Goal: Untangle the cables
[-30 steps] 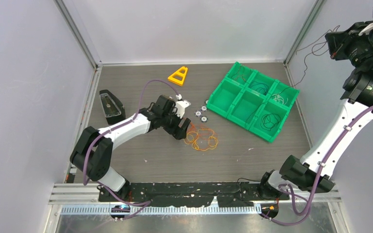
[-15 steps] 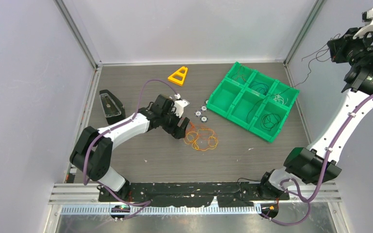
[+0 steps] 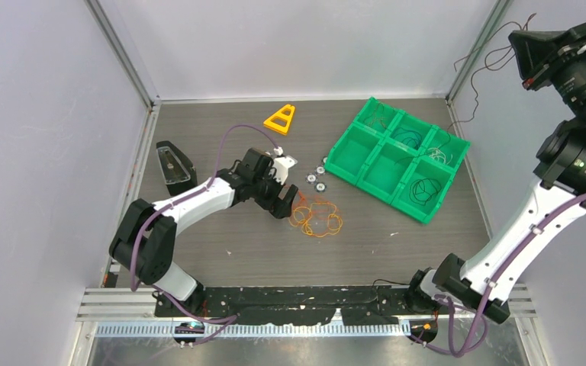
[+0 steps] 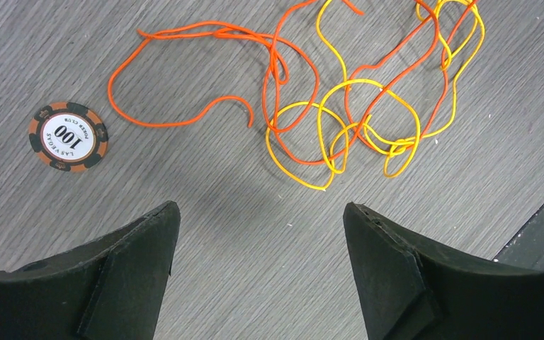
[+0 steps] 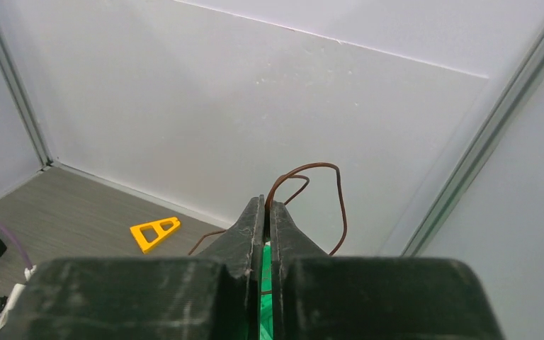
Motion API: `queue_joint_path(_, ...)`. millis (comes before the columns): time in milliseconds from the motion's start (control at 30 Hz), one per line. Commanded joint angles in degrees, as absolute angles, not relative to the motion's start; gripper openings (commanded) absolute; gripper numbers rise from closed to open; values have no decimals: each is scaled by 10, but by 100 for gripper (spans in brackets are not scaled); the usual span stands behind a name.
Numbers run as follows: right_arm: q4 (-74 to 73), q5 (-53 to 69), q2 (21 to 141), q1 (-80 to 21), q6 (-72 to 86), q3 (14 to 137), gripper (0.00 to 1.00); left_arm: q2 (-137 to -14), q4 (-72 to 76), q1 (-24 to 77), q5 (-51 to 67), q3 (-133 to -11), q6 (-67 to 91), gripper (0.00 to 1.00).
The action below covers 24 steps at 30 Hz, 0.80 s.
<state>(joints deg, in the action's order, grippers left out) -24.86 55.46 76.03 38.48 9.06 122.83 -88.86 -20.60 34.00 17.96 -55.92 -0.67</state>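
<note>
Loose orange-and-yellow wire loops [image 3: 317, 216] lie on the grey wood-grain tabletop [image 4: 255, 283] beside a poker chip [image 4: 68, 136], before the wide-spread left gripper [image 4: 262, 212]; the raised right gripper [image 5: 265, 202] pinches a thin brown wire [image 5: 341, 205].

Top view overhead, left wrist close over shared cables [image 4: 358, 127], right wrist high, facing back wall [image 5: 255, 92]

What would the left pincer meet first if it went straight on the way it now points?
Most likely the bare table, just short of the orange and yellow cables: the left pincer is open and angled down at it. Depth is unclear; it might graze them instead.
</note>
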Motion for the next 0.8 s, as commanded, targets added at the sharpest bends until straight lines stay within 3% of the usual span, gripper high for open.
queue_joint_path(0, -270, 572, 739, 385, 101, 1239, 5, -862, -209, 337, 177, -566, -12, 88)
queue_joint_path(333, -410, 476, 717, 385, -86, 1184, 5, -852, -210, 337, 182, -554, -10, 88)
queue_joint_path(767, -288, 440, 802, 383, -114, 1121, 5, -869, -218, 337, 183, -567, -12, 88)
